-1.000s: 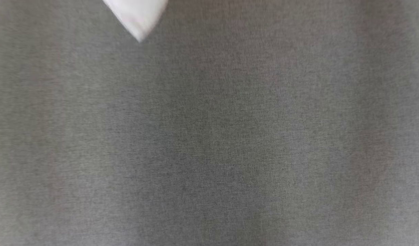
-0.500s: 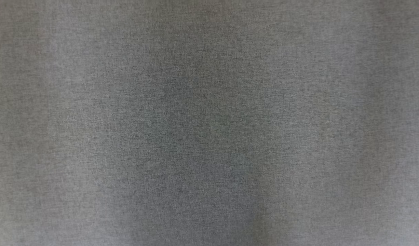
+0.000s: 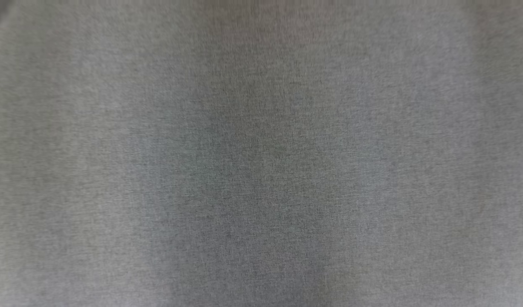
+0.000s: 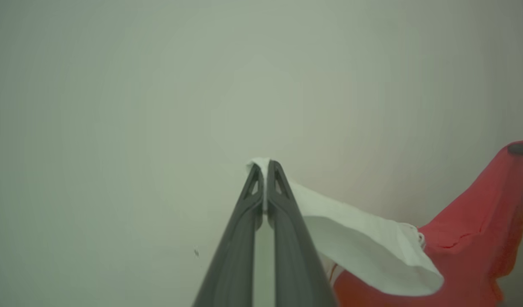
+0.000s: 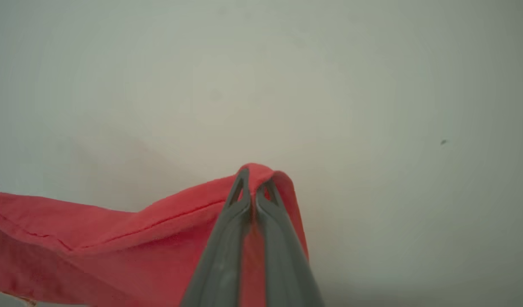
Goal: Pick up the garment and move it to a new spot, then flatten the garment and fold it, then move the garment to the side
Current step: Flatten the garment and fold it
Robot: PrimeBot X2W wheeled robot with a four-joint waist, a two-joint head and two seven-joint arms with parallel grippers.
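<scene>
Now left end effector (image 4: 265,164) pinches limp, smooth white-and-red garment (image 4: 389,247).

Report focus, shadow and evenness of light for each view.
Head view: the grey woven surface is soft, with a darker shadow band down the middle. Left wrist view: the left claw and the red-and-white cloth garment it pinches are fairly crisp; the right edge dims. Right wrist view: the right claw looks soft; flat, glare-free light.
</scene>
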